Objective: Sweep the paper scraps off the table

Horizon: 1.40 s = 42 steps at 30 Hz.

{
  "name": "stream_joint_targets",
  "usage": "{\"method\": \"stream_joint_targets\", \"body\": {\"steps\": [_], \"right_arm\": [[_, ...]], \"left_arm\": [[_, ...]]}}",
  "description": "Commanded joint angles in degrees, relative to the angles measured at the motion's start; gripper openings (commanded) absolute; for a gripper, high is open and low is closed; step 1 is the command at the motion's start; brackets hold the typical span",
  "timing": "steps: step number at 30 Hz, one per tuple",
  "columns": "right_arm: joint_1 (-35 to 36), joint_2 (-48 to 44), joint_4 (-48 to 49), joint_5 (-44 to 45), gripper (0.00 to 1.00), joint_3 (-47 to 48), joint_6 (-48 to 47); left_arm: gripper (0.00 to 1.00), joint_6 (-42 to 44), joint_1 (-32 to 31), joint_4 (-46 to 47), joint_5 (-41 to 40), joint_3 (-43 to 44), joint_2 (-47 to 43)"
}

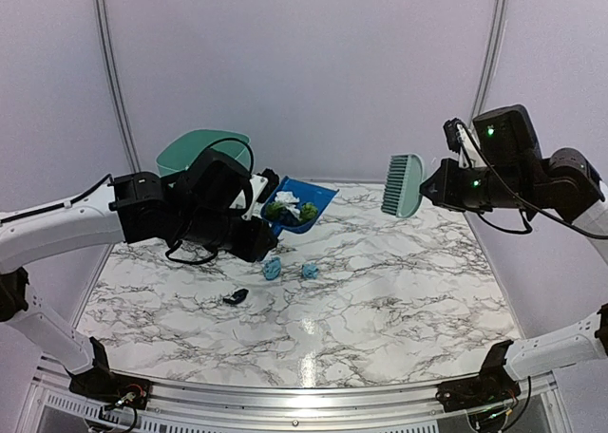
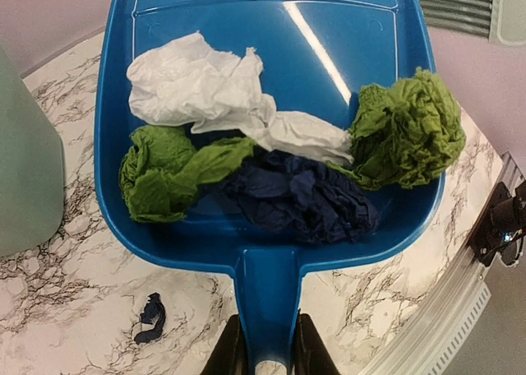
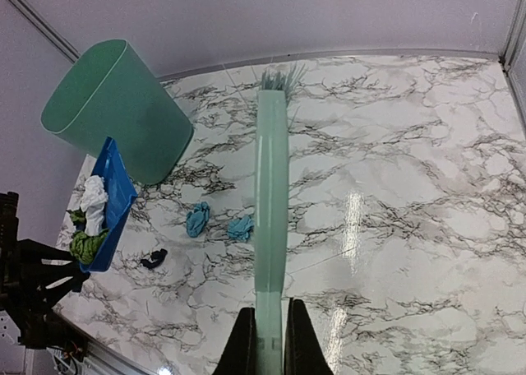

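My left gripper [image 2: 265,350] is shut on the handle of the blue dustpan [image 2: 329,38], held up above the table [image 1: 380,300]. In the pan lie a white scrap [image 2: 197,83], two green scraps [image 2: 407,128] and a dark blue one [image 2: 296,194]. The pan also shows in the top view [image 1: 313,197]. Two light blue scraps [image 1: 272,268] [image 1: 310,271] and a small dark scrap [image 1: 236,297] lie on the marble. My right gripper [image 3: 271,346] is shut on the mint-green brush [image 3: 271,210], held high at the right [image 1: 403,184].
A green bin [image 1: 195,151] stands at the back left of the table, just behind the left arm; it also shows in the right wrist view [image 3: 115,104]. A metal rail [image 1: 285,395] runs along the near edge. Grey walls enclose the table.
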Motion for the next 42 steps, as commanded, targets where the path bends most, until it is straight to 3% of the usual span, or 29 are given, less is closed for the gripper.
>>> {"method": "stream_joint_targets", "body": {"steps": [1, 11, 21, 31, 42], "right_arm": [[-0.5, -0.5, 4.0, 0.5, 0.00, -0.4, 2.5], [-0.4, -0.5, 6.9, -0.6, 0.00, -3.1, 4.4], [-0.4, -0.6, 7.8, -0.9, 0.00, -4.7, 5.5], [-0.5, -0.9, 8.5, -1.0, 0.00, -5.6, 6.2], [-0.5, -1.5, 8.5, -0.7, 0.00, -6.6, 6.8]], "left_arm": [[0.00, -1.1, 2.6, -3.0, 2.4, 5.2, -1.8], [0.00, -4.7, 11.5, -5.3, 8.4, 13.3, -0.6], [0.00, -6.5, 19.6, -5.4, 8.7, 19.7, 0.3], [0.00, -10.9, 28.4, -5.1, 18.8, 24.9, 5.2], [0.00, -21.2, 38.4, -3.4, 29.9, 28.2, 12.0]]}}
